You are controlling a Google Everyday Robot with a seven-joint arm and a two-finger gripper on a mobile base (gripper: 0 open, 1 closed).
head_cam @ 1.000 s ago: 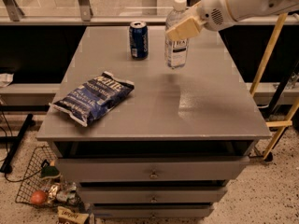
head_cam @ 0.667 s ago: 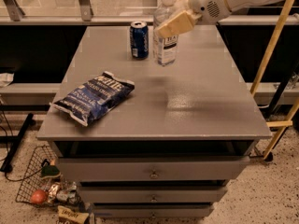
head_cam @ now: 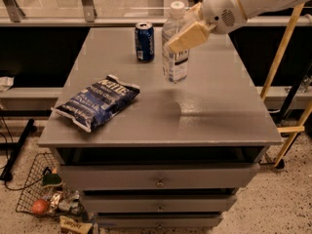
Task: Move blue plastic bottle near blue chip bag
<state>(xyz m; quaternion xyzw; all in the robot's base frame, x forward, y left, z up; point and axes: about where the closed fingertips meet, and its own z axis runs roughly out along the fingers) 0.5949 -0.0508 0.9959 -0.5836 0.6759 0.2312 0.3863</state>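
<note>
The blue plastic bottle [head_cam: 175, 45], clear with a white cap and white label, is upright and held just above the grey table top [head_cam: 214, 111], right of centre toward the back. My gripper [head_cam: 187, 30] comes in from the upper right and is shut on the bottle's upper body; one tan finger [head_cam: 189, 36] lies across its front. The blue chip bag [head_cam: 97, 101] lies flat near the table's left front, well apart from the bottle.
A blue soda can [head_cam: 144, 41] stands at the back, just left of the bottle. Drawers [head_cam: 161, 179] sit under the table top. A wire basket with litter [head_cam: 46, 199] is on the floor at lower left. A yellow pole [head_cam: 280, 57] leans at the right.
My gripper has carried the bottle leftward and toward the front, from the back right to beside the soda can. The bag and the can have not moved.
</note>
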